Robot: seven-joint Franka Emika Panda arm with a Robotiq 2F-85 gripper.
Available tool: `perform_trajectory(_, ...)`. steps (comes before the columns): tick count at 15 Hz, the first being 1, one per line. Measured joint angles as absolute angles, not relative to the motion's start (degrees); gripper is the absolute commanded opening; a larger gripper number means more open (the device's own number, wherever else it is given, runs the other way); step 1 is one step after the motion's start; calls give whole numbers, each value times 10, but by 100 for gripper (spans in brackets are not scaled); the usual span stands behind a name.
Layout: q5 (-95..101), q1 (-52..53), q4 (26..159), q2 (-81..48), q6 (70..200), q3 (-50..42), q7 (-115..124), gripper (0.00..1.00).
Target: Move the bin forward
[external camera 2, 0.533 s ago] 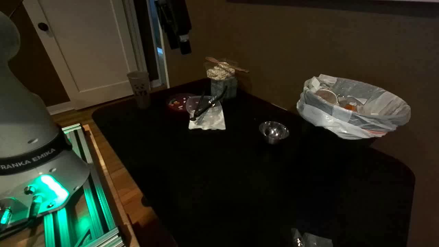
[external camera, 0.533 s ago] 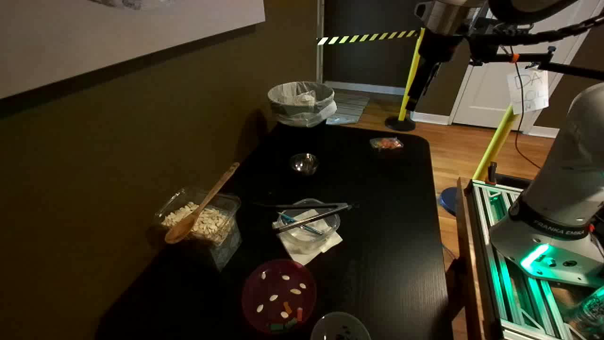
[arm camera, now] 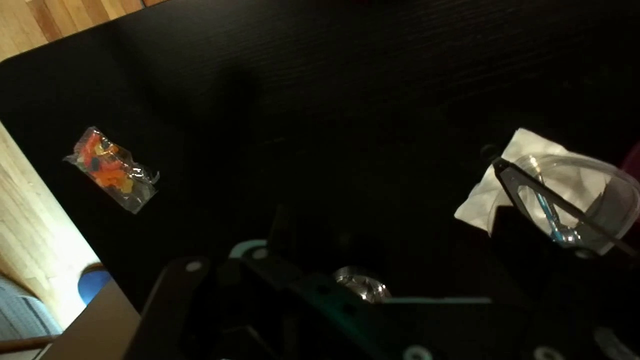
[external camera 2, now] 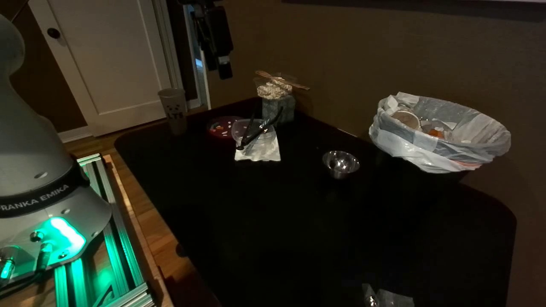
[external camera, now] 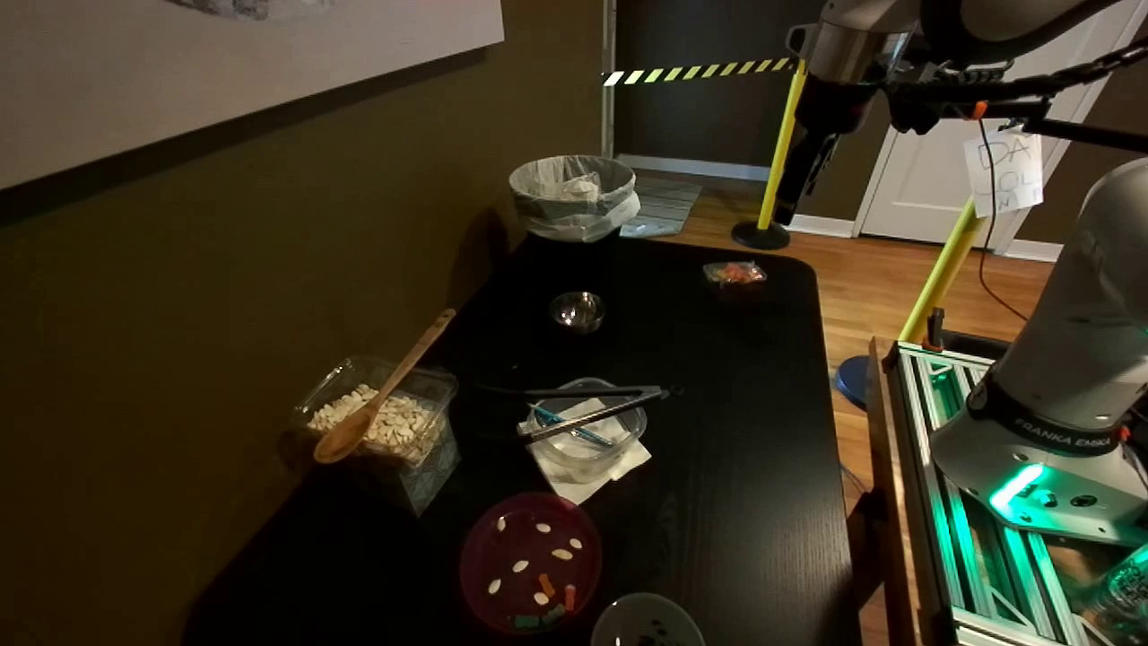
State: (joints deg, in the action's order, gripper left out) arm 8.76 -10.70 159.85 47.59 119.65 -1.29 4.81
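The bin (external camera: 574, 215) has a crinkled translucent liner over its rim and stands at the far end of the black table by the wall. In an exterior view the bin (external camera 2: 435, 149) shows rubbish inside; its lower part is dark and blends into the table. The bin is out of the wrist view. My gripper (external camera: 789, 208) is in the air, well apart from the bin, and shows also in an exterior view (external camera 2: 218, 71). In the wrist view the gripper's fingers (arm camera: 395, 215) stand wide apart with nothing between them.
A small metal bowl (external camera 2: 341, 164) stands near the bin. A candy packet (external camera: 735, 273) lies near the table corner. A clear tub (external camera: 587, 449) with tongs across it, a snack container (external camera: 386, 422) with a wooden spoon, a dark red dish (external camera: 529, 565) and a cup (external camera 2: 172, 111) stand farther off.
My gripper has moved down a little in both exterior views. The bin and the other things on the table have not moved.
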Motion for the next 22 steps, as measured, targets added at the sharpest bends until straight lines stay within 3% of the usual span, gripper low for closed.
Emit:
perform_trajectory(5,52,-113,1508,423,1197,-2,177,100)
perform_trajectory(14,47,-181,1208,194,1191,-14,362,100)
perform_trajectory(22,48,-171,1190,169,1191,-21,409,100)
